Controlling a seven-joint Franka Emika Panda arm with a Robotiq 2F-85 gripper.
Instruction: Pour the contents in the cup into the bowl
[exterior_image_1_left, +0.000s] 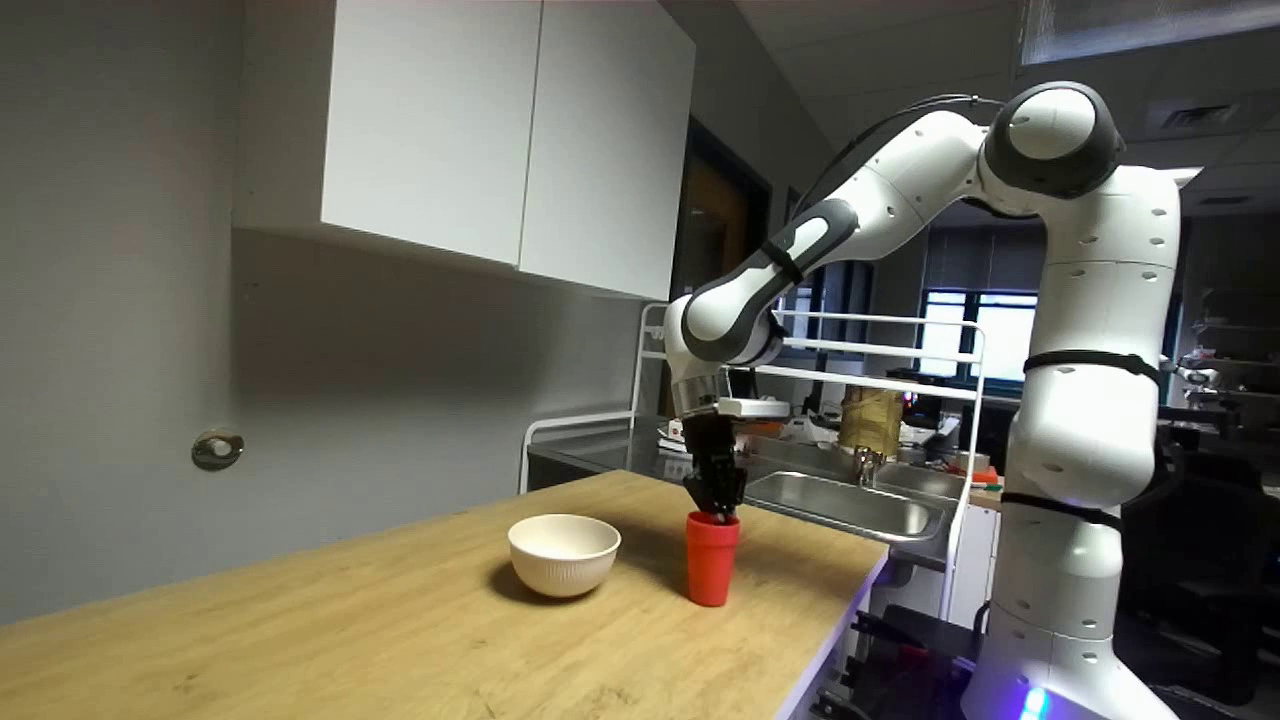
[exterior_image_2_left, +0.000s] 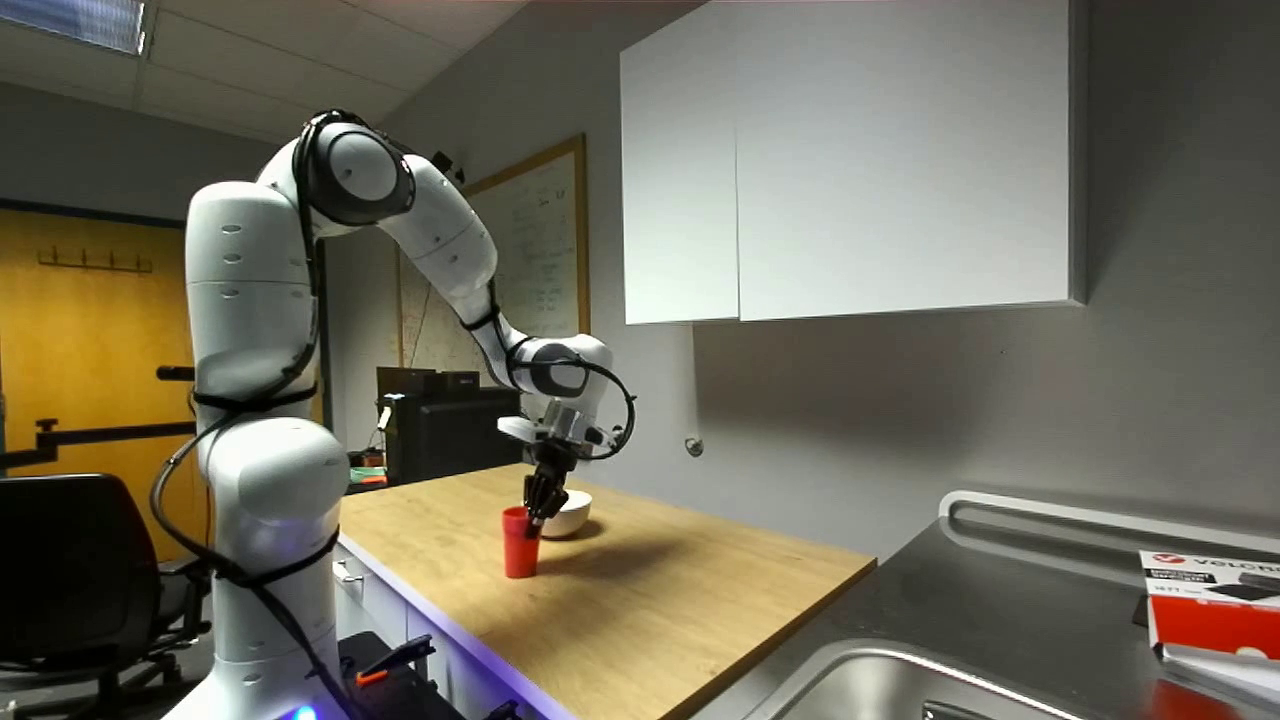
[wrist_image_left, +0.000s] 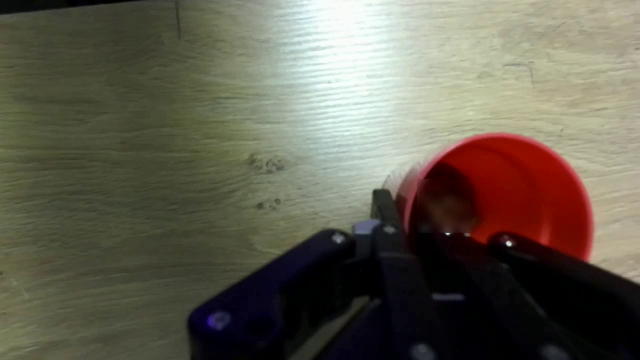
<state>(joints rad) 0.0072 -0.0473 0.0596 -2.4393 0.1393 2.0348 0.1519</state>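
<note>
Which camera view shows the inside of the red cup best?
The wrist view, because it looks down into the red cup, although the gripper covers part. Both exterior views show mostly its outer wall and hardly the inside.

The cup (exterior_image_2_left: 520, 548) stands upright on the table (exterior_image_2_left: 660, 620), the gripper (exterior_image_2_left: 535, 521) angled down at its right rim. Just beyond sits the bowl (exterior_image_2_left: 575, 514), partly hidden by the gripper. The arm (exterior_image_2_left: 265, 480) rises at left, a chair (exterior_image_2_left: 70, 570) farther left. A cabinet (exterior_image_2_left: 890, 160) hangs on the wall (exterior_image_2_left: 1150, 420); near right are a sink (exterior_image_2_left: 870, 690) and a box (exterior_image_2_left: 1205, 610).
</note>
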